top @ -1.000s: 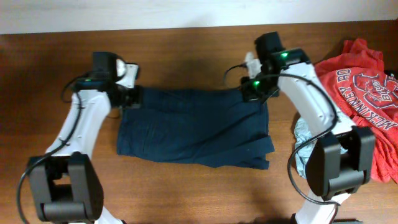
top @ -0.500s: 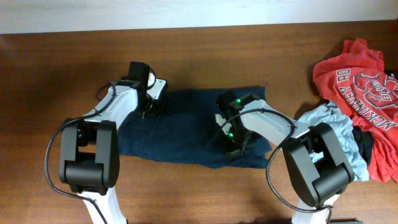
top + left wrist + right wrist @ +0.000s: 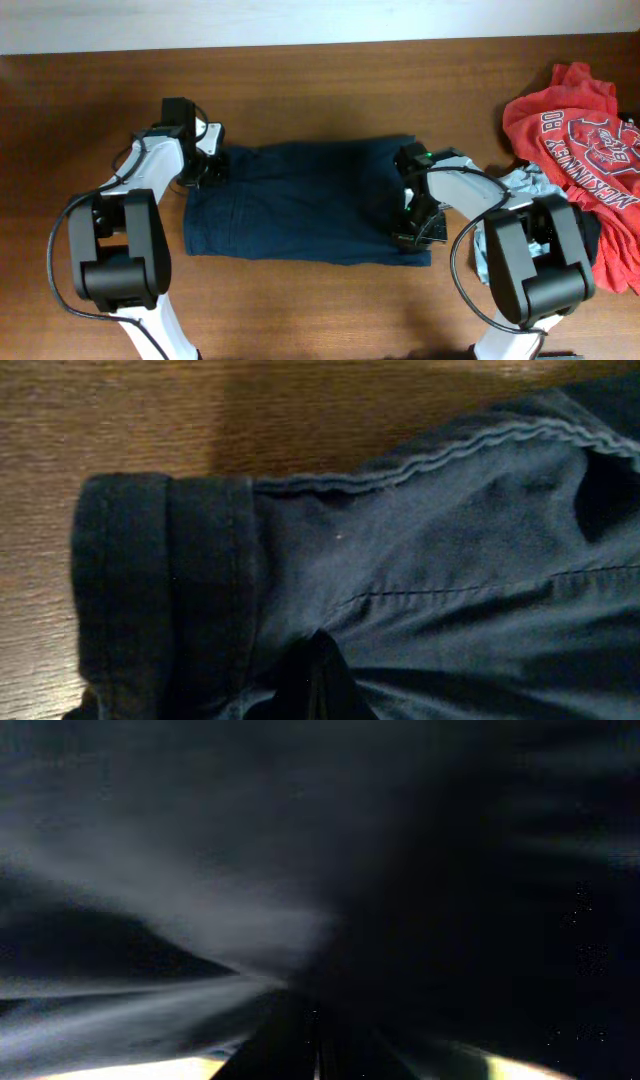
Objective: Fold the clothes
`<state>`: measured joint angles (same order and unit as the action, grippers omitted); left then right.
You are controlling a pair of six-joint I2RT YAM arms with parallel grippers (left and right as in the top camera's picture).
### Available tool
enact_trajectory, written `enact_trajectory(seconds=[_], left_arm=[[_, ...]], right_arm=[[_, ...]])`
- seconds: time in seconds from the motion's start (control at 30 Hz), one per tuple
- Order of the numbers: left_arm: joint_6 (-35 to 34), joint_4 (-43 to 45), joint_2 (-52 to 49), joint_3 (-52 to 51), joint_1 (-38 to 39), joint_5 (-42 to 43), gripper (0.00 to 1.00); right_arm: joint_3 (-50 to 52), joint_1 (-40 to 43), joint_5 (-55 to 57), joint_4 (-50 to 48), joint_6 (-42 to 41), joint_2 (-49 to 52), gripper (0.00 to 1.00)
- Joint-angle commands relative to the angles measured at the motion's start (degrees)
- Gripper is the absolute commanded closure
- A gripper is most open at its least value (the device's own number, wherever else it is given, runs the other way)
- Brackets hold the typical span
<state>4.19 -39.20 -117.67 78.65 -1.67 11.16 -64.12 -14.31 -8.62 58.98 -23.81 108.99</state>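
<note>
At the middle of the brown wooden table [image 3: 300,90], seen from overhead, lie the clothes [image 3: 300,205], a soft, plain dark navy-blue fabric garment spread into a wide, roughly rectangular slab much broader than either gripper. Its 12 o'clock edge runs fairly straight, its 6 o'clock edge is slightly uneven, and shallow creases cross the surface. The left gripper [image 3: 210,168] sits at the garment's 10 o'clock corner, and the right gripper [image 3: 412,228] is at its 4 o'clock corner, over a small rumpled flap of cloth. From the left wrist, the clothes [image 3: 450,540] show a stitched hem with a double seam towards 1 o'clock and a thick turned-back cuff [image 3: 160,590] at 9 o'clock, bare wood beyond it; the left gripper [image 3: 318,685] is clenched, its dark tips together at 6 o'clock with wrinkles of navy fabric gathered at them, as it presses on the garment without gripping it. From the right wrist, the picture is badly blurred: the clothes [image 3: 200,870] fill nearly all of it as dark folds, and the right gripper [image 3: 305,1045] is closed at 6 o'clock with the folds running into its tips, pressing on the fabric without pinching it. Off at 3 o'clock from the garment, well apart, a crumpled red T-shirt with white lettering [image 3: 575,130] lies by the table edge, and a pale blue cloth [image 3: 515,182] is bunched beside the right arm.
</note>
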Motion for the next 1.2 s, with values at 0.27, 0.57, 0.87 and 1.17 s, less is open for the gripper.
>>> enact_trajectory(seconds=[0.27, 0.57, 0.87, 1.17], left_arm=[[-0.7, -6.5, -0.4, 6.5, -3.4, -5.7, 1.0], [-0.7, -16.5, 13.4, 15.0, -3.4, 1.1, 0.98], [-8.5, -18.9, 14.4, 3.0, 4.0, 4.5, 0.99], [-21.8, -5.7, 14.4, -19.5, 5.9, 4.6, 0.99]], right_arm=[[-0.9, 5.5, 10.6, 0.9, -2.0, 1.3, 0.96], [-21.7, 8.5, 10.3, 11.9, -0.9, 0.8, 0.96], [-24.9, -2.2, -3.9, 3.8, 24.3, 1.0, 0.95], [-16.3, -7.4, -3.1, -11.6, 27.8, 1.7, 0.84]])
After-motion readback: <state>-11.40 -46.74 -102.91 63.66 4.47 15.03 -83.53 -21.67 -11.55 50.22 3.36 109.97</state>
